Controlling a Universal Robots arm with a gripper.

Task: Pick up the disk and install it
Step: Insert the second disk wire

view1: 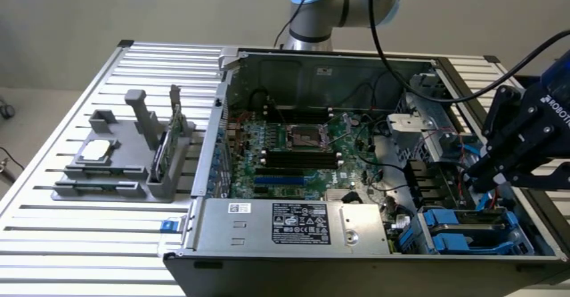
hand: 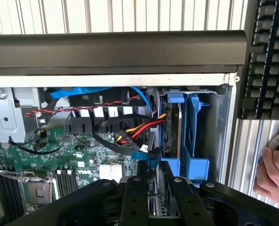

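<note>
The arm's grey and light-blue joints (view1: pixel 343 3) stand at the far side of the scene in the exterior view, with a black cable hanging down from them. The black wrist block with white lettering (view1: pixel 545 113) sits at the exterior view's right, tilted downward. From it the hand (view1: pixel 492 177) points down and toward the exterior view's left. In the wrist view the hand (hand: pixel 152 197) shows as two black linked fingers (hand: pixel 134 200) standing close together, partly closed with a narrow gap between them. A person's hand (hand: pixel 273 165) is curled at the picture's edge in the wrist view.
</note>
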